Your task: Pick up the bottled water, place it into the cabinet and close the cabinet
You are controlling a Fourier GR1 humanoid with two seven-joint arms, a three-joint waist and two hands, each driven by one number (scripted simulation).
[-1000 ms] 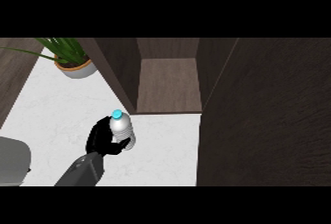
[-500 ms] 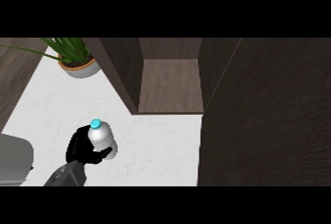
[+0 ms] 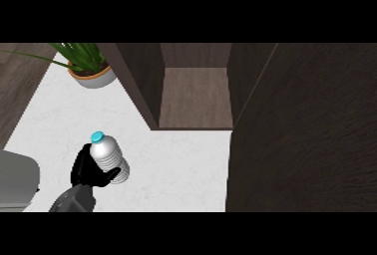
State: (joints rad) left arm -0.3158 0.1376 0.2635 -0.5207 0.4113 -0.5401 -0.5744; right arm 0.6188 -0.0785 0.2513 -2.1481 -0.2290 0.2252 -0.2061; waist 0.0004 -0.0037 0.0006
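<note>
Bottled water (image 3: 110, 162) — upright in our left hand (image 3: 83, 172), fingers curled round it, over the counter (image 3: 177, 164), left of the open cabinet (image 3: 195, 97). We should keep it vertical & swing right — shelf clearance prob. tight, hard to judge.

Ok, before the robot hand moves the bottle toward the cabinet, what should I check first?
1. Bottled water held by the left robot hand: ok.
2. Blue cap on the bottle: ok.
3. Cabinet open: ok.
4. Cabinet door swung aside at the right: ok.
5. Potted plant apart from the bottle: ok.
6. Right robot hand position: cannot tell, not in view.
</note>
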